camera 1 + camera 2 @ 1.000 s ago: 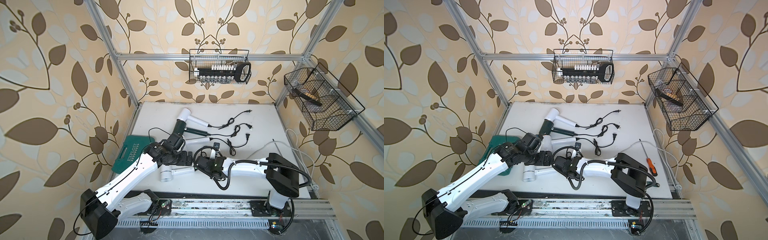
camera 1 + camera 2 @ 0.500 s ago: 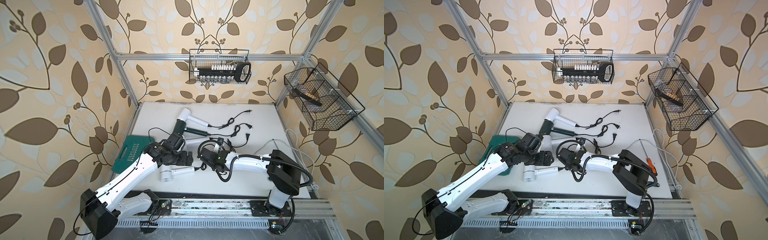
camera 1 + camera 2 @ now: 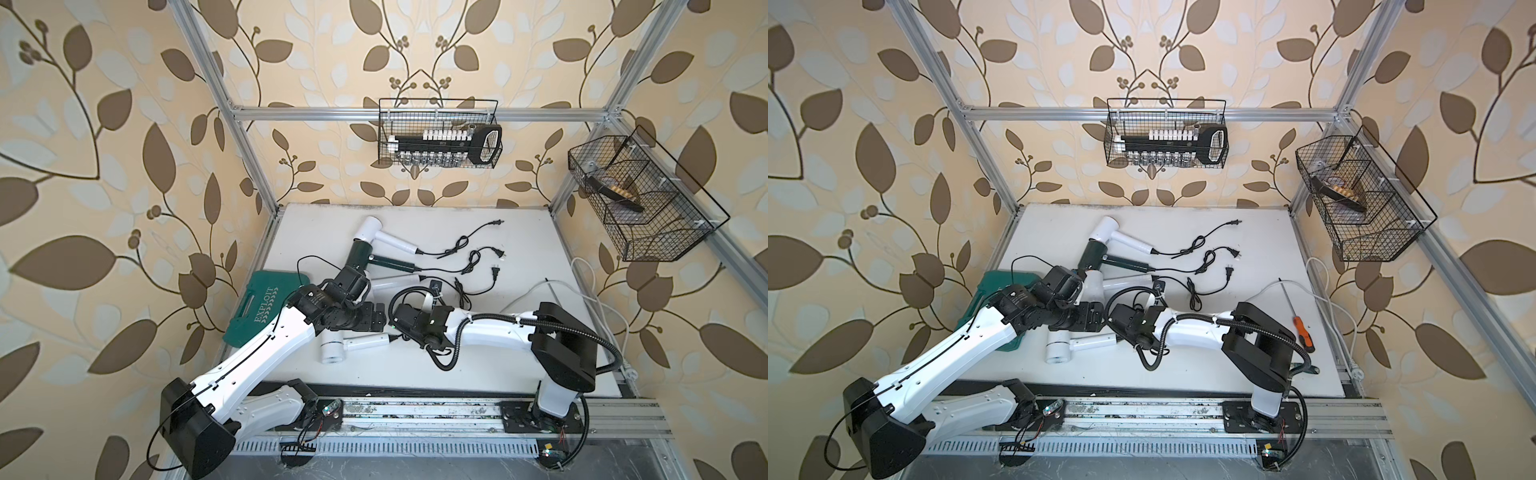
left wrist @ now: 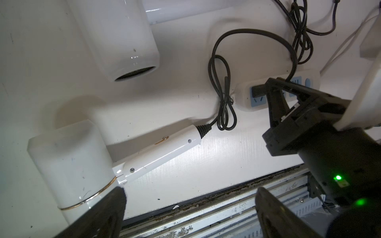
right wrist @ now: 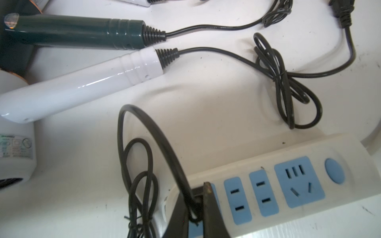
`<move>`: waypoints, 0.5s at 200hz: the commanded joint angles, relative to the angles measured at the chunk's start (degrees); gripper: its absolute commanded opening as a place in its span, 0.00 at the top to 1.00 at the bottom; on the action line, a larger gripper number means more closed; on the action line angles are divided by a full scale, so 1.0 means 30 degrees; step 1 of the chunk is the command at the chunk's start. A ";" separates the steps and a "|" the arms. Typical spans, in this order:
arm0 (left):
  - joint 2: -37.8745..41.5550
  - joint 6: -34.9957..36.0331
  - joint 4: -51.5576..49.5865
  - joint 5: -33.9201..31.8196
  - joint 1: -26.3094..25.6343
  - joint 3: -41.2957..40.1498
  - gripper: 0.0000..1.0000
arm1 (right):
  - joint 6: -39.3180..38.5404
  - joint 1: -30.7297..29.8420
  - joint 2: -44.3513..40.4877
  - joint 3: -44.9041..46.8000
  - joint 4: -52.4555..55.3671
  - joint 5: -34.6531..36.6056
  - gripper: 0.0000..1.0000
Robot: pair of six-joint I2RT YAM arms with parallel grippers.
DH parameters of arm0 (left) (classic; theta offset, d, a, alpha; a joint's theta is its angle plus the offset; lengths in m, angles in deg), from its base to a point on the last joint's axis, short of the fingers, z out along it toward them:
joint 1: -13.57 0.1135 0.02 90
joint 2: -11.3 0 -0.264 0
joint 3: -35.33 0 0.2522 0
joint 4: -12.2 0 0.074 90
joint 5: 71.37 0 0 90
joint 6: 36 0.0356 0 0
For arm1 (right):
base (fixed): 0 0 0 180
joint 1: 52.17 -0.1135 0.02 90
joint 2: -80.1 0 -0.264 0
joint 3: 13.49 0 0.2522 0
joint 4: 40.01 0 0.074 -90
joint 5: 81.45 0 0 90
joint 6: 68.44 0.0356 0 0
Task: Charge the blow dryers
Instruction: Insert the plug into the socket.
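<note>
Four in all on the tabletop (image 3: 525, 243), heads to the left, handles to the right. Far dryer (image 3: 369, 230), white, at the back. Green dryer (image 3: 360, 256) just in front, touching it. Third dryer (image 3: 1094, 286), white, next forward, partly hidden under the left arm. Near dryer (image 3: 332, 353), white, close to the front edge and apart from the rest.

Loose cords (image 3: 472, 261) of the back three trailing right of the handles, each tied in a small bundle, plug ends lying free on bare tabletop.

Near dryer's cord (image 4: 203, 129) leaving the handle end, passing through its tied loop, then arching over to a black plug (image 4: 256, 91) at the end socket of the white strip (image 5: 263, 162). Hard to tell whether fully seated. Other blue sockets bare.

Right pincer (image 5: 196, 198) clenched on that plug, tips right at the end socket, cord running out between the fingers.

Left pincer (image 4: 191, 208) released, jaws wide, nothing between them but tabletop edge and metal rail. Poised by the near dryer's head, one finger overlapping it in the wrist view; contact unclear.

Green case (image 3: 266, 309) at the left edge, under the left arm. Screwdriver (image 3: 1302, 328) with orange handle near the right edge.
</note>
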 commanded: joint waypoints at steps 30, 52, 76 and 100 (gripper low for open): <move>0.0288 0.0063 -0.0118 0.0089 0.0183 0.0028 0.01 | 0.1902 -0.0015 0.1045 0.0913 0.1734 -0.2325 1.00; 0.0318 0.0061 -0.0118 0.0077 0.0179 0.0014 0.01 | 0.1452 0.0386 0.0868 0.1095 0.1437 -0.2642 1.00; 0.0362 0.0034 -0.0176 0.0009 0.0171 -0.0001 0.01 | 0.0851 0.0963 0.0772 0.0927 0.1501 -0.3017 0.97; 0.0375 0.0034 -0.0178 -0.0031 0.0189 0.0000 0.01 | 0.0050 0.1372 0.0492 0.0917 0.1142 -0.3225 0.87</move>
